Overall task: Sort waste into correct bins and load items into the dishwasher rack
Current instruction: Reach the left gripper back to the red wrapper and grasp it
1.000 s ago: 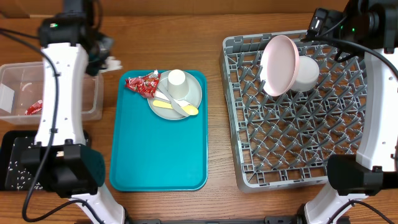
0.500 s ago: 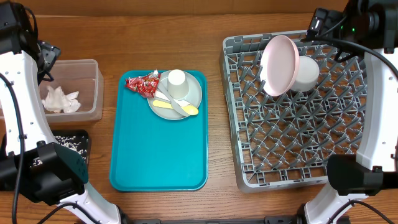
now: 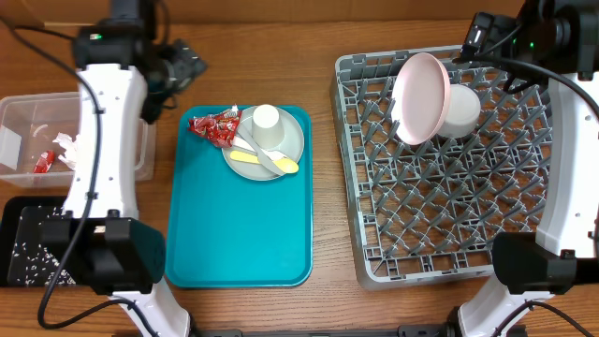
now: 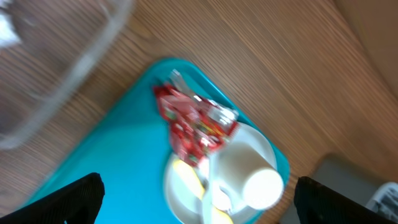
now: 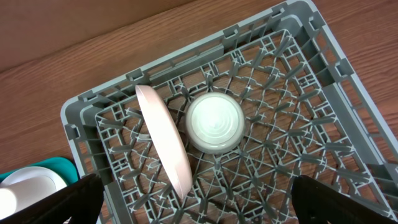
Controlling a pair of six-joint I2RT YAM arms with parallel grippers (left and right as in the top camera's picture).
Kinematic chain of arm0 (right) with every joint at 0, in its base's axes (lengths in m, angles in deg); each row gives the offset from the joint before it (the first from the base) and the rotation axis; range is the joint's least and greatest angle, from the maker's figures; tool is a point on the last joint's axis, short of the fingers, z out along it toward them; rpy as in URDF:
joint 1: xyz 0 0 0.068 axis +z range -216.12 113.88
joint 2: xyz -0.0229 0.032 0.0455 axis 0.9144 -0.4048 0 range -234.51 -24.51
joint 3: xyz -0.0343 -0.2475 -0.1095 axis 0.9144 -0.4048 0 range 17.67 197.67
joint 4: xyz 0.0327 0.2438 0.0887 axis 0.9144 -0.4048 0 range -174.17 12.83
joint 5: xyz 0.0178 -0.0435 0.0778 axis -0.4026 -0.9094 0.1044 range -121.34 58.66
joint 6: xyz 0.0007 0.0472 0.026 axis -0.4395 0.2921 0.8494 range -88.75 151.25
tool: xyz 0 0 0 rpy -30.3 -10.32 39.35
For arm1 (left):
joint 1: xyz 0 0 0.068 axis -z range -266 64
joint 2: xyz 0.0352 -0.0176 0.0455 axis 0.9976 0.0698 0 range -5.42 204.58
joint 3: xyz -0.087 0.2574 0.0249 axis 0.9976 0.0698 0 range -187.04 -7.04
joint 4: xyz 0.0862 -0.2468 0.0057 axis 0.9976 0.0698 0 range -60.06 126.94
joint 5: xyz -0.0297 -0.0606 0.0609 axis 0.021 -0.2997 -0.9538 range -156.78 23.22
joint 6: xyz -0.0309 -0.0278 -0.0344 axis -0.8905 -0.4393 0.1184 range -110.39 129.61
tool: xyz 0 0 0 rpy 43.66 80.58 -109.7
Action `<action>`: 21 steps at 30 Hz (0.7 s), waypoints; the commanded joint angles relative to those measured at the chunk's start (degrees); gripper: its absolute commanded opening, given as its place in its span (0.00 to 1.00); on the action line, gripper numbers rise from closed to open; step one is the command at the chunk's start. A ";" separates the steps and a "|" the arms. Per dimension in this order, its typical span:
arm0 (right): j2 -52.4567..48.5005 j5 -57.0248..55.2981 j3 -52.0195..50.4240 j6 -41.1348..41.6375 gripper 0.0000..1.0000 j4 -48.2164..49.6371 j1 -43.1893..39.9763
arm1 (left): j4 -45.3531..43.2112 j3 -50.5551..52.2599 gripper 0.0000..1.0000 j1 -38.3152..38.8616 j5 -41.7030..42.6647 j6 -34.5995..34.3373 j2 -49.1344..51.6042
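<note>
A red candy wrapper (image 3: 214, 127) (image 4: 196, 123) lies at the far left of the teal tray (image 3: 234, 234). Beside it a grey-green plate (image 3: 290, 137) carries a white cup (image 3: 267, 123) (image 4: 245, 170), a yellow spoon (image 3: 265, 163) (image 4: 188, 178) and a pale fork (image 3: 255, 150). My left gripper (image 3: 185, 67) (image 4: 199, 205) hovers open and empty beyond the tray's far left corner. The clear tub (image 3: 140, 140) holds white tissue (image 3: 65, 140) and a red wrapper (image 3: 42, 162). Rice grains lie in the black tray (image 3: 11, 225). In the dishwasher rack (image 3: 440, 234) (image 5: 298, 155) a pink plate (image 3: 419, 98) (image 5: 163, 144) stands on edge against an upturned white bowl (image 3: 462, 110) (image 5: 214, 122). My right gripper (image 3: 477, 37) (image 5: 199, 205) is open above the rack.
The left arm's white link (image 3: 98, 140) crosses over the clear tub and part of the black tray. Bare wood shows between the teal tray and the rack, and along the far edge of the table.
The left gripper held white tissue by the tub, swung left and opened, leaving the tissue in the tub. It is now back near the teal tray's far corner. The right arm has not moved.
</note>
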 commanded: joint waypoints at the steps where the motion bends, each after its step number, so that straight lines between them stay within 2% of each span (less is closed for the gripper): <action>1: 0.37 -0.44 0.00 -0.17 1.00 0.26 -0.13 | -0.92 -0.81 1.00 1.18 -1.07 -8.83 3.10; 12: 0.37 -0.44 0.00 -0.17 1.00 0.26 -0.13 | -1.18 -0.81 1.00 1.49 9.44 -13.86 16.57; 21: 0.37 -0.44 0.00 -0.17 1.00 0.26 -0.13 | -2.29 -0.81 0.98 1.44 5.97 -16.65 21.31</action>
